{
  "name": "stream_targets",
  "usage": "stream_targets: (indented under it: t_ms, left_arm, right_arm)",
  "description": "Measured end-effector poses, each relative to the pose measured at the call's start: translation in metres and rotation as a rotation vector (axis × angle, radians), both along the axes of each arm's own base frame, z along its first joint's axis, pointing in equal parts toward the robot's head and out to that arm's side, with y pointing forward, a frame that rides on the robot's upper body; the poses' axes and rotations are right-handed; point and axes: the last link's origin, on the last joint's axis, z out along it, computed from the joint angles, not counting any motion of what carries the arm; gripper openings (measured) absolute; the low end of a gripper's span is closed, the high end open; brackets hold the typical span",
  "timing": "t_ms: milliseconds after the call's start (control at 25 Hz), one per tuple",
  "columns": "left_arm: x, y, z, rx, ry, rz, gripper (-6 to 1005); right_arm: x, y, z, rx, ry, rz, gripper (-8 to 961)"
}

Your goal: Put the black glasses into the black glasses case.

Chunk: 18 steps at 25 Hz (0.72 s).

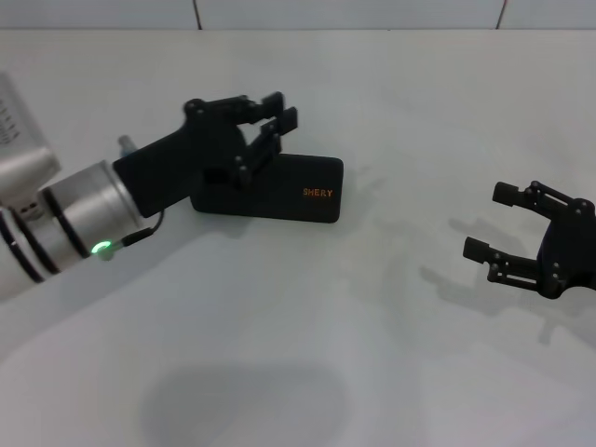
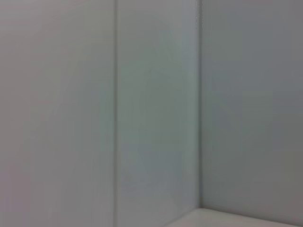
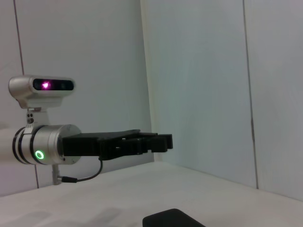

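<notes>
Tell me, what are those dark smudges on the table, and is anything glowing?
Head view: the soft grey patches on the white table are shadows, one under the right gripper, a big faint one near the bottom edge. A green light glows on the left arm's wrist; the left gripper hangs over the black glasses case. Right wrist view: the same green ring, plus a pink dot in the camera above.

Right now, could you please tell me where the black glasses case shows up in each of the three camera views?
Head view: the closed black glasses case lies flat on the table, left of centre, partly under the left gripper.
Left wrist view: not in it; only walls and a sliver of table.
Right wrist view: one rounded corner of the case at the bottom edge.
Shared landmark: the left gripper, hanging above the case.
</notes>
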Motion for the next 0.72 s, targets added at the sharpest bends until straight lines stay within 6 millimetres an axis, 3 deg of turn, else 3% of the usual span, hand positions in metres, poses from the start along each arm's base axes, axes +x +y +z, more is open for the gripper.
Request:
stream_targets:
  t_ms: [200,720]
  left_arm:
    - [-0.014,-0.01,0.008,0.074,-0.002,0.027,112]
    - [-0.06,-0.044,0.025,0.066,0.069,0.103,756]
  right_arm:
    - [0.0,-0.002,0.001,0.007,0.0,0.01,851]
    - [-0.001,-0.019,0.008,0.015,0.031,0.101,851]
